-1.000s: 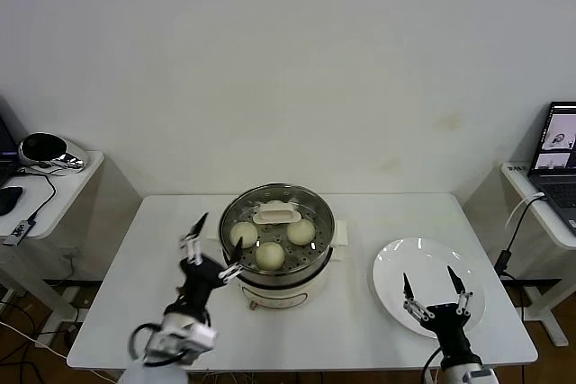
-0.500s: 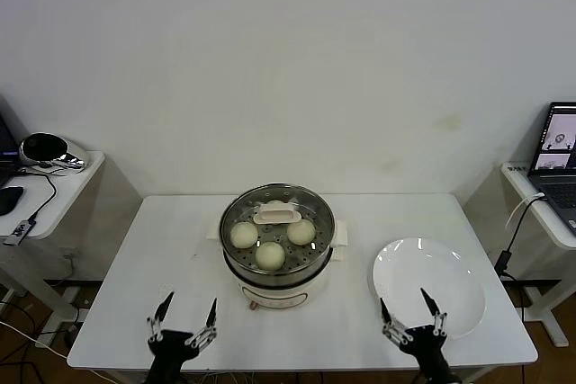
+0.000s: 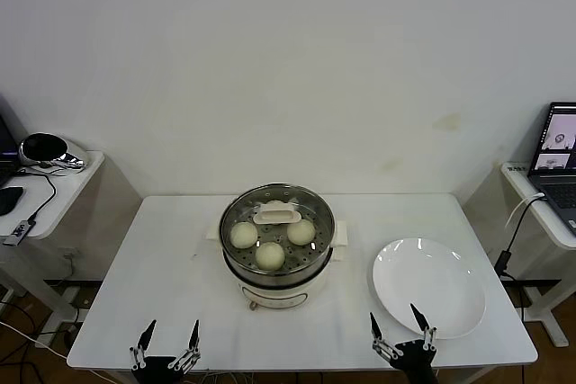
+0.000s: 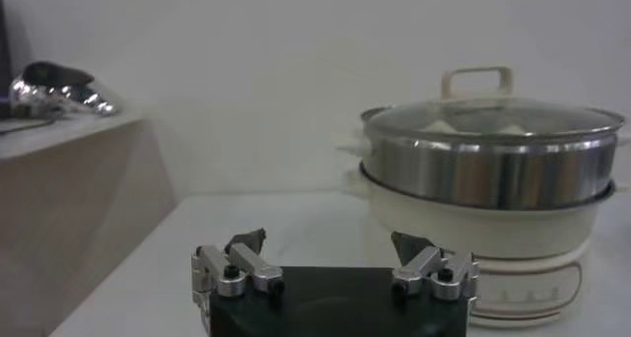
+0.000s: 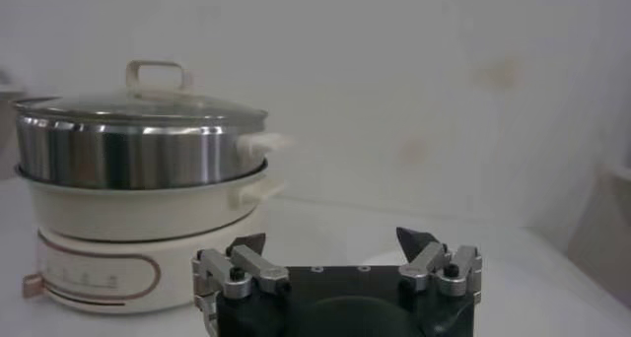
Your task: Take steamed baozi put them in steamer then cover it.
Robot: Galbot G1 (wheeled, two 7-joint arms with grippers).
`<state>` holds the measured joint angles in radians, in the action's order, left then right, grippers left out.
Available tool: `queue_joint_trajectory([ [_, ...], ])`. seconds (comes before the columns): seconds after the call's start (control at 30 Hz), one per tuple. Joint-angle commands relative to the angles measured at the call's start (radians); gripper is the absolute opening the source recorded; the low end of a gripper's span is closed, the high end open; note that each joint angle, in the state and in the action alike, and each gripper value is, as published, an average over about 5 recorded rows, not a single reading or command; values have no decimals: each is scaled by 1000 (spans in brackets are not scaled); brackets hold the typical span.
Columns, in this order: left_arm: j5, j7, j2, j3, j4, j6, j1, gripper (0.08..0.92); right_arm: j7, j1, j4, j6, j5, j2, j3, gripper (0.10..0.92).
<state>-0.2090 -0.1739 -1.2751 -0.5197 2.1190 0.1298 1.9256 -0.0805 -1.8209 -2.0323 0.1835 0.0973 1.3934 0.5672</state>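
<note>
Steamed baozi [image 3: 270,254] are in the steamer [image 3: 277,263] — three show clearly through the glass, and a fourth looks tucked at the back behind the handle, mostly hidden. The cover [image 3: 277,219] sits square on the basket rim, cream bar handle centred; both wrist views show it seated level on the steel wall.

Judgement: load and cover steps both look done. Nothing left to grasp, so the only sensible next move is parking the arms clear of the pot without bumping it.

Left gripper [image 3: 166,351] is low at the near table edge, left of the steamer and well apart from it, jaws spread wide, holding nothing. Right gripper [image 3: 400,334] is at the near edge on the other side, just beside the near rim of the white plate [image 3: 430,287], jaws also wide and empty. The plate has nothing on it.

Surface: white rectangular table [image 3: 162,258], steamer near its middle, plate to the robot's right of it.

Room: plain white wall behind. A side desk on the robot's left carries a dark helmet-like object [image 3: 45,148] and cables — on the right another desk has an open laptop [image 3: 560,146].
</note>
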Motion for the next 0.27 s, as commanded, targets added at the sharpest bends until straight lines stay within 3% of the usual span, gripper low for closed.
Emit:
queue_joint_trajectory([
  [0.03, -30, -5, -8, -6, -27, 31, 32, 823, 6, -12, -1, -3, 3, 4, -14, 823],
  [0.27, -25, -2, -3, -6, -44, 26, 24, 823, 9, -12, 11, 0, -2, 6, -13, 823],
])
